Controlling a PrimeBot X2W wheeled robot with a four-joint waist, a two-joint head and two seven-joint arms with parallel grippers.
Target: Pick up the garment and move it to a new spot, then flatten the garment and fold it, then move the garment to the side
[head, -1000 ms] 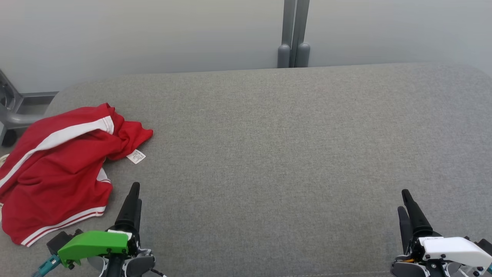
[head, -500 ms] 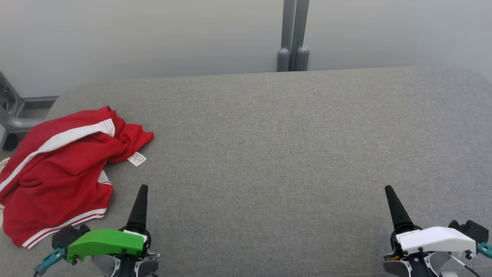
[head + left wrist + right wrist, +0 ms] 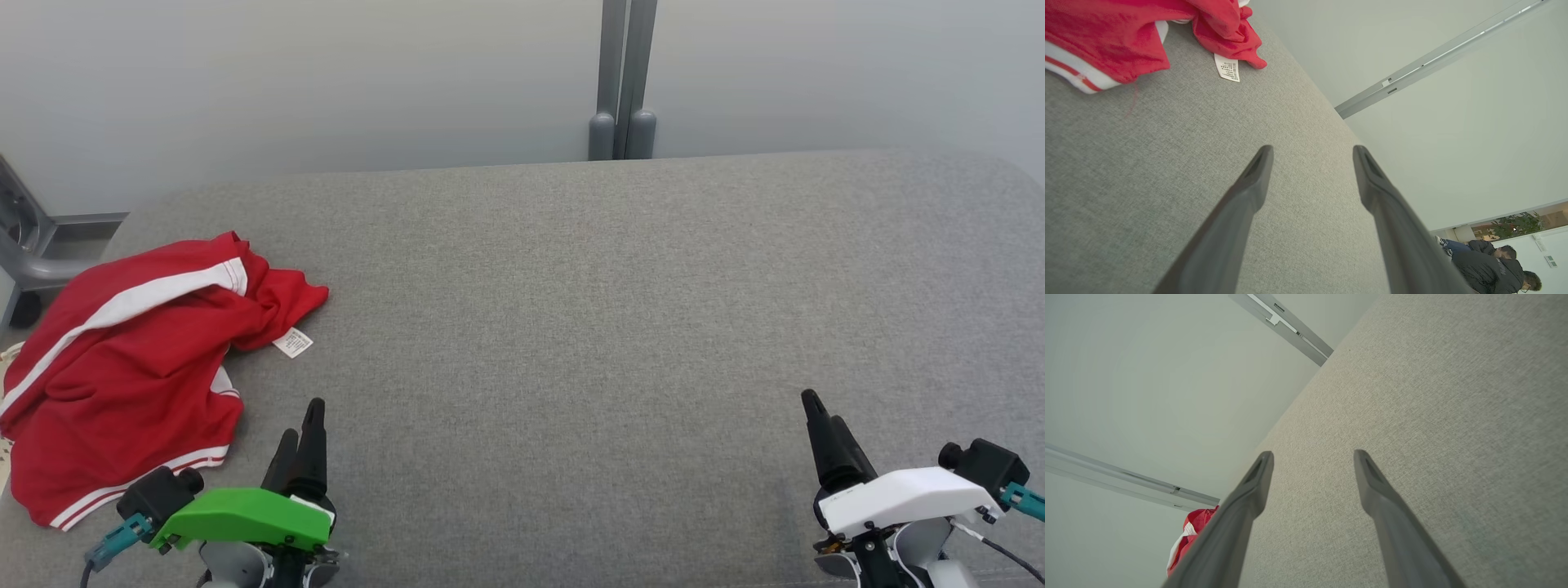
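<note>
The garment (image 3: 122,367) is red with white stripes and a small white label, lying crumpled at the left edge of the grey cushioned surface (image 3: 571,310). In the left wrist view the garment (image 3: 1126,36) fills the upper left corner. A sliver of the garment (image 3: 1188,535) shows far off in the right wrist view. My left gripper (image 3: 302,425) sits just right of the garment's near corner, apart from it, open with nothing between its fingers (image 3: 1249,192). Far to the right, my right gripper (image 3: 820,416) hovers open and empty over bare fabric.
A pale wall with a grey vertical post (image 3: 622,73) stands behind the surface. A grey metal frame (image 3: 33,245) sits beyond the far left corner. People (image 3: 1490,261) appear in the distance in the left wrist view.
The head camera has tipped, so the whole scene sits slightly lower. Both grippers have rotated at the wrist; the left one has shifted a little right, the right one a little left.
</note>
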